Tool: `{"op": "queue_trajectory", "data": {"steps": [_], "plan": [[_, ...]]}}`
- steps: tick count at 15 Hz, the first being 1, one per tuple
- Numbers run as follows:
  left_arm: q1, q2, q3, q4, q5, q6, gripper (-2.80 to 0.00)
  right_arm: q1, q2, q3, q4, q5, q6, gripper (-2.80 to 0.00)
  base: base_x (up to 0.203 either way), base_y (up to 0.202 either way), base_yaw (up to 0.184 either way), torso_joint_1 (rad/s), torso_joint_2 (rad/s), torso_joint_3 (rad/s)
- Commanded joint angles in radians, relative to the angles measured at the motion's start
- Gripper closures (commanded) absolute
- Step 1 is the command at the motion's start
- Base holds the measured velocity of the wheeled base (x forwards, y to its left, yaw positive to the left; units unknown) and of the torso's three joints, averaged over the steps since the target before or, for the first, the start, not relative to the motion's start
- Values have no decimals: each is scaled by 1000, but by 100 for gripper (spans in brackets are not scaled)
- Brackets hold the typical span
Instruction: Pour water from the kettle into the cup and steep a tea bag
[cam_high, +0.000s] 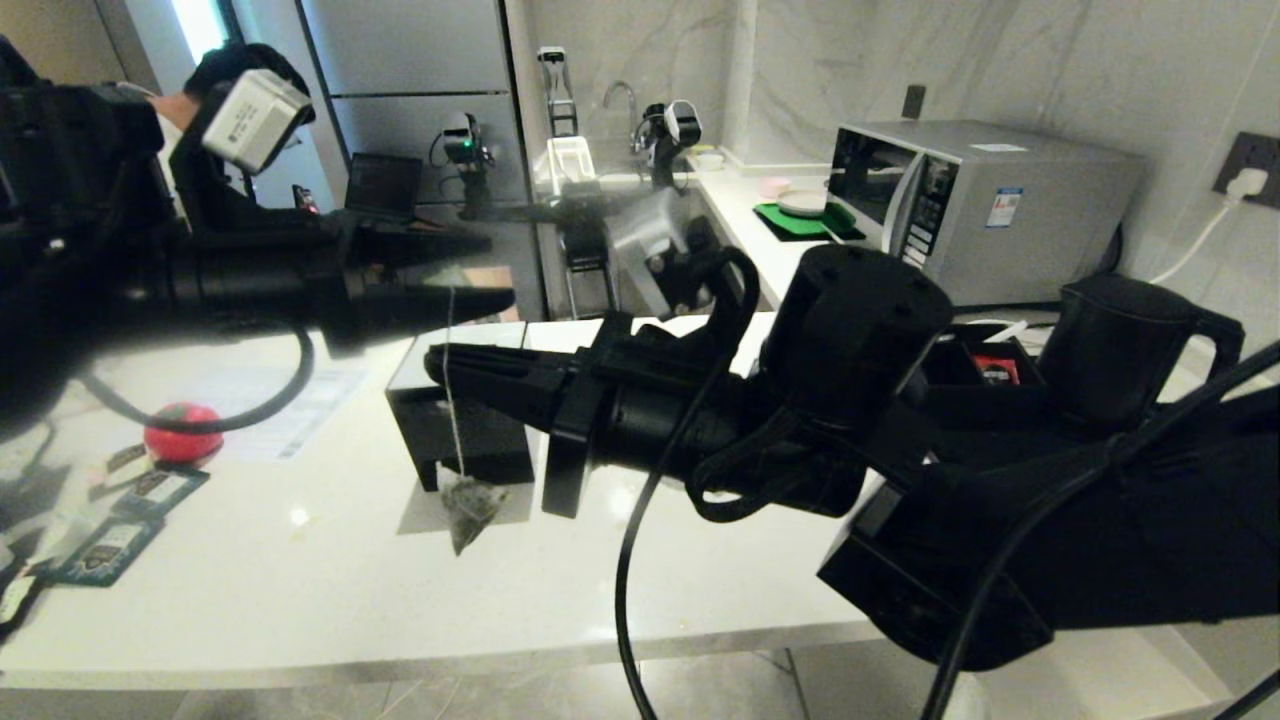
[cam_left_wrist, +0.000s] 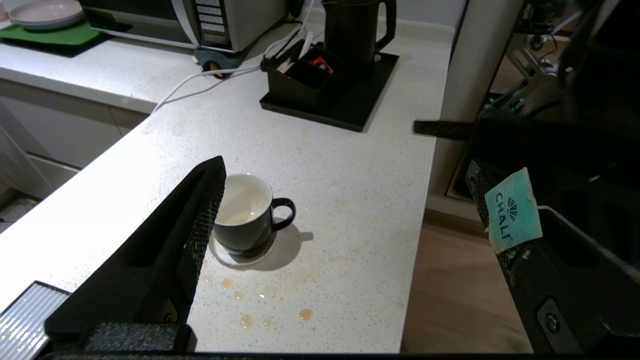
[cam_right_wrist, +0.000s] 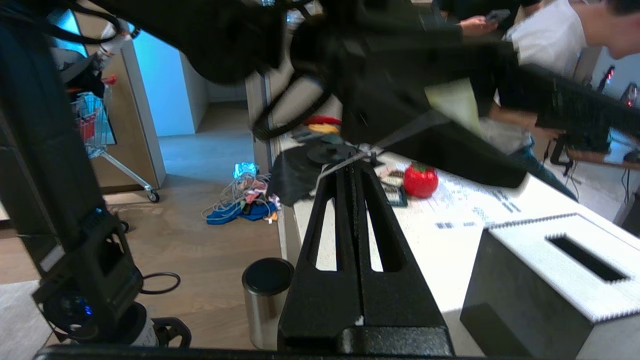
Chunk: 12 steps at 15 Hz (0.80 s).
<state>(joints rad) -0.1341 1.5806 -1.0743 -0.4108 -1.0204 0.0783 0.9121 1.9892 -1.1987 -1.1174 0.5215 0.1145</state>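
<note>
The tea bag (cam_high: 470, 505) hangs in the air over the white counter on a thin string (cam_high: 453, 400). My right gripper (cam_high: 432, 358) reaches in from the right and is shut on that string, which crosses its tips (cam_right_wrist: 352, 165). Just above it my left gripper (cam_high: 490, 270) is open, and the bag's teal tag (cam_left_wrist: 512, 210) clings to one of its fingers. The cup (cam_left_wrist: 247, 215) stands on its saucer below the left gripper (cam_left_wrist: 345, 170), with a little pale liquid inside. The kettle (cam_left_wrist: 352, 30) stands on a black tray at the counter's far end, and also shows behind my right arm (cam_high: 1120, 350).
A black tissue box (cam_high: 450, 420) stands just behind the hanging bag. A red tomato-shaped thing (cam_high: 182, 432) and flat sachets (cam_high: 110, 545) lie at the left. Brown drops (cam_left_wrist: 305, 314) spot the counter near the cup. A microwave (cam_high: 980, 205) is at the back right; a person (cam_right_wrist: 550, 30) stands beyond the counter.
</note>
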Motion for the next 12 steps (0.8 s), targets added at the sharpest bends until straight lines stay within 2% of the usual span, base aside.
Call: {"op": "queue_trajectory", "data": {"steps": [1,7,12], "plan": [[2,18,5,-5,-6,0,-280,1,-26,1,-1,5,1,0,0,0,0,0,0,0],[-1,4,20,-5,-10,1,-280,-1,-32,-7,2,3,1,0,0,0,0,0,0,0],[-2,-37,83,-5,-13,-2,-280,-1,-32,-5,2,3,1,0,0,0,0,0,0,0]]}}
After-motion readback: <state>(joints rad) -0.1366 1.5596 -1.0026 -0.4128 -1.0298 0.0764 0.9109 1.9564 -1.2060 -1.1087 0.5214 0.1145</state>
